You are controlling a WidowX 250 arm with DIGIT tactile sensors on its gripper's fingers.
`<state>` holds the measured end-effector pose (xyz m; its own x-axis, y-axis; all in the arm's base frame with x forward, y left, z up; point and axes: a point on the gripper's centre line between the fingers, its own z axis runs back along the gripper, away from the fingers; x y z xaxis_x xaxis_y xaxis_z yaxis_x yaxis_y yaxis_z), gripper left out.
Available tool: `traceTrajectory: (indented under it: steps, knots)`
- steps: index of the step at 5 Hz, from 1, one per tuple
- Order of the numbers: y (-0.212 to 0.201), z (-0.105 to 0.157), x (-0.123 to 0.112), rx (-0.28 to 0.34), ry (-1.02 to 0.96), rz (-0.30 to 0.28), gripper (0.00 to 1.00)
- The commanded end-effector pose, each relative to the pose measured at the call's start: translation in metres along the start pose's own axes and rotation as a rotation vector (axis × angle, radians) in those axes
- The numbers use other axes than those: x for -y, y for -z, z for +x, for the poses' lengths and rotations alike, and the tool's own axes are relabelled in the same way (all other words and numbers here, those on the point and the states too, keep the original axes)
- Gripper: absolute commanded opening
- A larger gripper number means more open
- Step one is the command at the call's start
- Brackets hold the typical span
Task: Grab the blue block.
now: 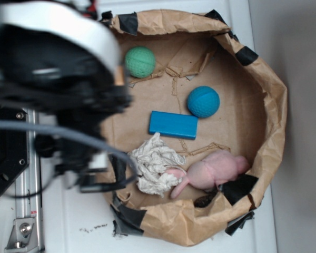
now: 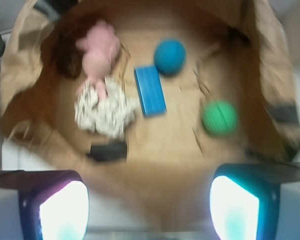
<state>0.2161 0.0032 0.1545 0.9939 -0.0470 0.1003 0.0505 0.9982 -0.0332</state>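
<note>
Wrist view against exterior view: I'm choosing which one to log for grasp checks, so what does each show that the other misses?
Only the wrist view shows the hand, its two fingers spread apart above the bin, holding nothing. Only the exterior view shows the robot arm and a sharp picture. Both show the blue block, blue ball, green ball, pink toy and crumpled cloth inside the paper-lined bin.

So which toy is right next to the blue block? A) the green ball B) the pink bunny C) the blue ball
C: in the exterior view the blue ball sits just off one end of the blue block, while the green ball lies farther off near the rim of the paper bag.
</note>
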Motion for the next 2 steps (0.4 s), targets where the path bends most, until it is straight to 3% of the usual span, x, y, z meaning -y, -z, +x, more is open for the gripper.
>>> traceTrajectory:
  steps: [1, 2]
  knots:
    - [0.050, 0.048, -0.013, 0.030, -0.093, 0.010, 1.00]
    - [0.078, 0.051, -0.013, 0.016, -0.152, 0.018, 1.00]
